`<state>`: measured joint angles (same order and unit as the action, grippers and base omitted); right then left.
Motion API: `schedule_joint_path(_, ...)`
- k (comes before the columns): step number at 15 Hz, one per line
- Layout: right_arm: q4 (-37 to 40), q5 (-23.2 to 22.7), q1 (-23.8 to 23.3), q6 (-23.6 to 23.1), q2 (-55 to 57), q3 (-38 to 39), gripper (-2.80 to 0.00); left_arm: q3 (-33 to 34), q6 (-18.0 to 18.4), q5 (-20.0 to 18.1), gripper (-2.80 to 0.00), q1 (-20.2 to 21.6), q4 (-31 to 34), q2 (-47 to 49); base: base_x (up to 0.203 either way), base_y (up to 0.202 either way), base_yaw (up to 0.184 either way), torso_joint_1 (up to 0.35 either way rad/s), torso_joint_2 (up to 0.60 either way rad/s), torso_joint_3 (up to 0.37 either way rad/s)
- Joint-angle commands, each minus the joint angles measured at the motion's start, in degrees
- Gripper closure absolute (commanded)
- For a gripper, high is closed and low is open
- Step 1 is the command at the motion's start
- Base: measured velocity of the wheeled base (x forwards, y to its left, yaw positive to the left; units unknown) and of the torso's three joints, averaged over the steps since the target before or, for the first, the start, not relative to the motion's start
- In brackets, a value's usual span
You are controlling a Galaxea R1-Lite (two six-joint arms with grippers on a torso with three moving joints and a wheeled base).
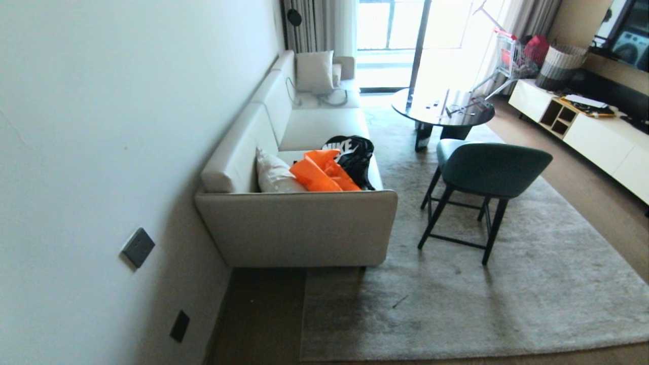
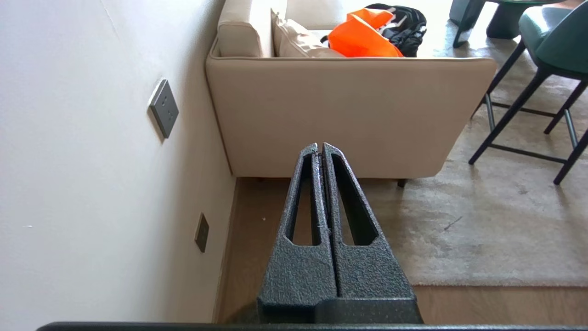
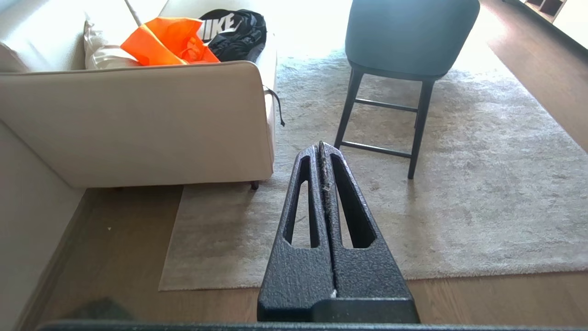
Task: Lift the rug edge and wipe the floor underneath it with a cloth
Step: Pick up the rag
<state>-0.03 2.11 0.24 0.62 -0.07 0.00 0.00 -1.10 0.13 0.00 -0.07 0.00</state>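
- Left gripper (image 2: 320,146) and right gripper (image 3: 320,145) are clenched empty, parked.
- Cloth is not seen; it should be found first.
- Rug (image 1: 507,294) is best lifted at near-left corner over floor (image 1: 263,314).

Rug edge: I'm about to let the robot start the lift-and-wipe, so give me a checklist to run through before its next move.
1. Rug lying flat, near hem reachable: ok.
2. Near rug corner free of furniture: ok; the sofa stands further back, a foot on the rug.
3. Bare floor beside the corner: ok.
4. Left pincer empty and shut: ok.
5. Right pincer empty and shut, fluff between its fingers: ok.
6. Cloth located: not ok, none in any view.
7. Chair clear of the near hem: ok.
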Motion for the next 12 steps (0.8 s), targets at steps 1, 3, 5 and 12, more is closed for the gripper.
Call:
schedule_joint_path(1,0.01,0.00,0.02,-0.01,0.07,0.00,0.00,0.00,-0.04,0.04,0.00,0.00,-0.01,0.00,0.000,0.000,0.000,0.000,0.00,0.000)
schedule_joint_path(3,-0.05,0.00,0.02,-0.01,0.07,0.00,0.00,0.00,-0.04,0.04,0.00,0.00,-0.01,0.00,0.000,0.000,0.000,0.000,0.00,0.000)
schedule_joint_path(5,0.00,0.00,0.02,-0.01,0.07,0.00,0.00,0.00,-0.04,0.04,0.00,0.00,-0.01,0.00,0.000,0.000,0.000,0.000,0.00,0.000)
schedule_joint_path(12,0.03,0.00,0.02,-0.01,0.07,0.00,0.00,0.00,-0.04,0.04,0.00,0.00,-0.01,0.00,0.000,0.000,0.000,0.000,0.00,0.000)
